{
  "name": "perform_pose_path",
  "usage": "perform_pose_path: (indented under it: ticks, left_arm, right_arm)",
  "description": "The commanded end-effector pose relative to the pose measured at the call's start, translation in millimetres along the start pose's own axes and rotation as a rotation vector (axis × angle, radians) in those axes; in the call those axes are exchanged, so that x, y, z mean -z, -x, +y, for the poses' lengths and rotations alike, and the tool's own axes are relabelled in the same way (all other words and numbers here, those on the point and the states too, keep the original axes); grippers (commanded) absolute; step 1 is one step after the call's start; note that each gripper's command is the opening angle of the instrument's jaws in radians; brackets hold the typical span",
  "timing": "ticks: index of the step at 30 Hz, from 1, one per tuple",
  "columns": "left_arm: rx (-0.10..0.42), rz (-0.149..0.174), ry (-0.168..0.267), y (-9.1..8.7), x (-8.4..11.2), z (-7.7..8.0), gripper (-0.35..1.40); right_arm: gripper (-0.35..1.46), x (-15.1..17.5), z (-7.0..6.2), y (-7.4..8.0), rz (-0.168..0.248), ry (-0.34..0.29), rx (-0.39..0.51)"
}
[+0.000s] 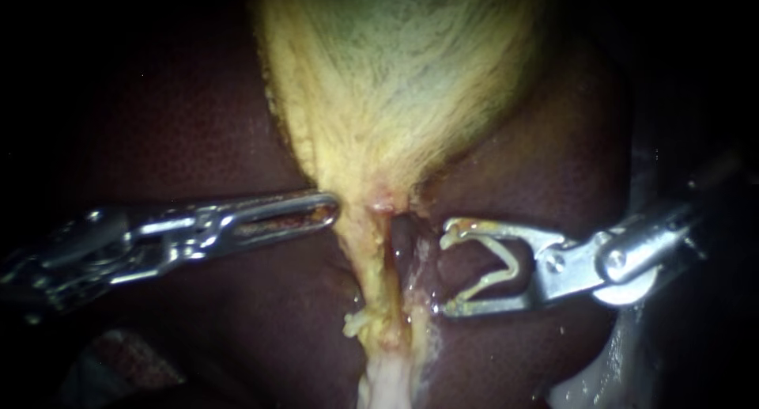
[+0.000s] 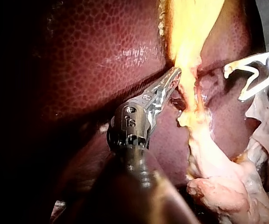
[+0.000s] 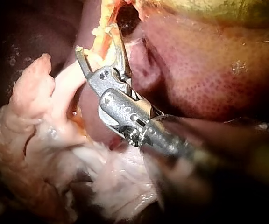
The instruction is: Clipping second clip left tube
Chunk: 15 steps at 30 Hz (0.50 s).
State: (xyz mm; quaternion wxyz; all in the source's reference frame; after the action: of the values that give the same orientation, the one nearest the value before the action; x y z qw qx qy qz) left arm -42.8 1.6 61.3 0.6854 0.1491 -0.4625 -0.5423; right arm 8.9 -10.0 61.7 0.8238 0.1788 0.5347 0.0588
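left instrument (image 1: 328,211): steel, slotted jaws lying together, tip touching the left tube's edge | right instrument (image 1: 451,270): jaws spread wide, pale bent clip (image 1: 506,259) seated between, touching both | left tube (image 1: 371,274): fatty yellow, ragged, under the fibrous gallbladder (image 1: 395,77), just beside the clip's open mouth, not inside | liver (image 1: 198,124): dark maroon, pebbled, glossy

Left instrument (image 2: 173,78): small stamped characters on the wrist housing (image 2: 130,122) in the left wrist view, not clearly legible.
Liver (image 1: 198,124) and gallbladder (image 1: 395,61): no writing.
Labels, brands, signs: none readable in any view.
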Motion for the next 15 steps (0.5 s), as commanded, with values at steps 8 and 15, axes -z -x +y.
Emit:
perform_pose_path:
  ticks: [8,15]
  left_arm:
    - [-0.005,-0.003,0.005,0.0,0.4,-0.3,-0.35]
    - [-0.004,-0.005,0.009,0.0,0.6,-1.0,-0.35]
  right_arm:
    - [0.6,-6.4,-0.4,1.7,0.007,-0.029,-0.066]
    - [0.6,-8.8,0.8,3.9,-0.029,-0.026,-0.085]
